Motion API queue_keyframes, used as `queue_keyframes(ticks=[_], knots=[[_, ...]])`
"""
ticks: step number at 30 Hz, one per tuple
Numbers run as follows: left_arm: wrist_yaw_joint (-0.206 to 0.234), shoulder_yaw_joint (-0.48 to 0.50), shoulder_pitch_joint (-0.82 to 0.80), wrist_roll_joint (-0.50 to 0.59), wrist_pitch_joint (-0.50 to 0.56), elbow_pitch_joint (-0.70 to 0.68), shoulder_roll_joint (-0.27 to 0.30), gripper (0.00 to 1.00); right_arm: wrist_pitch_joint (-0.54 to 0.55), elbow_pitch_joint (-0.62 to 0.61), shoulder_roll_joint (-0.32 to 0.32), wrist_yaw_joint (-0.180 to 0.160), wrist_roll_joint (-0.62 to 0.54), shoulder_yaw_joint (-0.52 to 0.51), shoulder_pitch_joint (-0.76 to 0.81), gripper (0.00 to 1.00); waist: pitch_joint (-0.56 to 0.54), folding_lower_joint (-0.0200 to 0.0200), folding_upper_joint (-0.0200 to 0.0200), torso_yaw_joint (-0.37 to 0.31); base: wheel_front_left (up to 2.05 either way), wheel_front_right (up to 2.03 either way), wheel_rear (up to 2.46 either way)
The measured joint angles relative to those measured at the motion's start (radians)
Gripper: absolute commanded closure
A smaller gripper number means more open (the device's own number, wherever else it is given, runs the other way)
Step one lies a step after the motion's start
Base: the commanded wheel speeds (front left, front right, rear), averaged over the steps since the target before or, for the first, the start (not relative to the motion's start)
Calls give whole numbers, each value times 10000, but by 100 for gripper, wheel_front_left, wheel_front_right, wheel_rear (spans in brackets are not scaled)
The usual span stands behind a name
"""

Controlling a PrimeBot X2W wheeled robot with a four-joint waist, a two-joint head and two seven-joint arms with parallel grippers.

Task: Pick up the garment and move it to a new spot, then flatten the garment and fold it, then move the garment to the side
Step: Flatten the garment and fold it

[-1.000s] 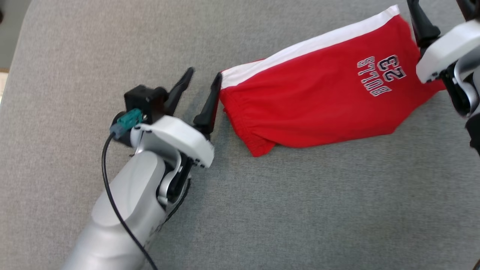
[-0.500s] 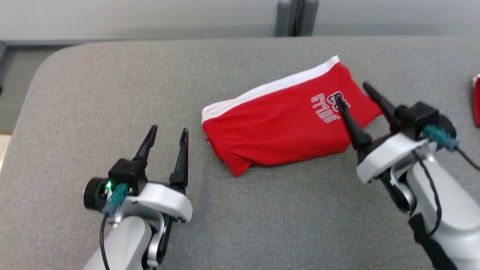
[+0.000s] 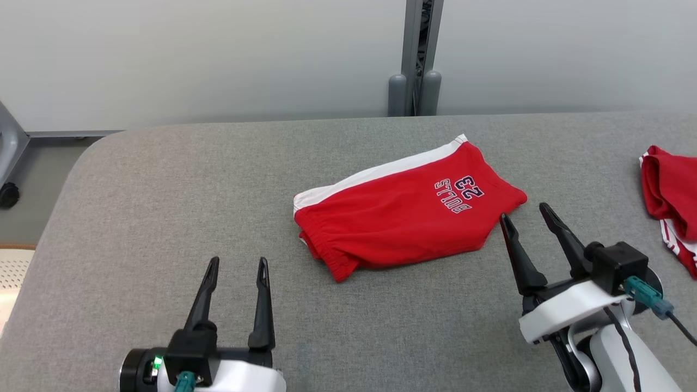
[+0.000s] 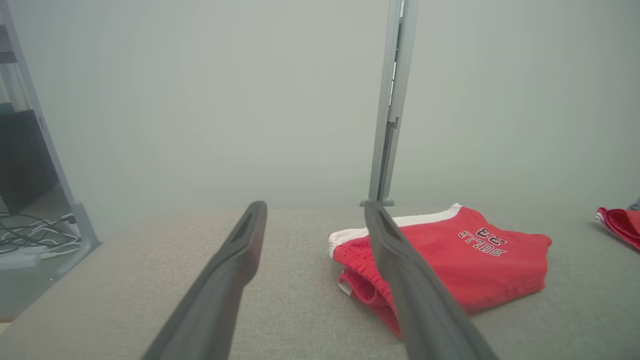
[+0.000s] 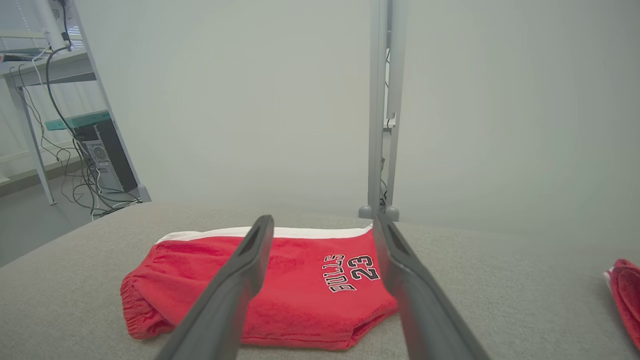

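Red cloth with a white side stripe: the garment (image 3: 403,218), a pair of shorts, lies folded over itself near the middle of the grey padded table (image 3: 163,218). It lies flat, with the elastic waistband (image 3: 326,256) toward my left and the printed lettering (image 3: 459,193) toward my right.

Left gripper (image 3: 238,261): jaws spread wide, empty, well above the table, well apart from the waistband end. Right gripper (image 3: 524,212): jaws likewise wide and empty, tips well above the table, short of the hem corner. Neither tip touches the cloth.

Assessment: the fold appears complete. The layers sit roughly edge on edge, with a slight bulge at the waistband. The step in hand, as I judge it, is the move to the side.

Recommended method: take both short ends at once, left jaws on the waistband, right jaws on the hem end. Each lower finger should slide under the whole stack, not between layers, or the fold will open on lifting. Close firmly; the fabric looks thick at the elastic and thinner at the hem. Lift both ends level and only just clear of the table. Keep the span between my grippers constant so the cloth neither sags nor stretches, and carry it sideways in one pass.

Hazard: a second red garment (image 3: 667,190) lies at the table's right edge. Setting down toward the left would avoid mixing the two.
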Motion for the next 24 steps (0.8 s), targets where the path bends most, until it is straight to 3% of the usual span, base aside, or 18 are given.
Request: queue_keyframes(ticks=[7, 13, 17, 24], knots=[[-267, 59, 934, 757, 0, -92, -247, 0, 0, -21, 376, 0, 107, -1022, 814, 0, -215, 0, 0, 218, 0, 0, 0], [-573, -10, 950, 1020, -2, -100, -546, 0, 445, 1618, 683, -2, 2290, -1916, 120, 0, -3, 0, 0, 496, 0, 0, 0], [-719, -23, 868, 1158, -2, -63, -667, 0, 1104, 2594, 378, -2, 3359, -2330, -1115, 0, 288, 0, 0, 726, 0, 0, 0], [-961, -21, 488, 1436, -2, -42, -803, 0, 1848, 4431, -364, -2, 3904, -2545, -2526, 0, 900, 0, 0, 1259, 0, 0, 0]])
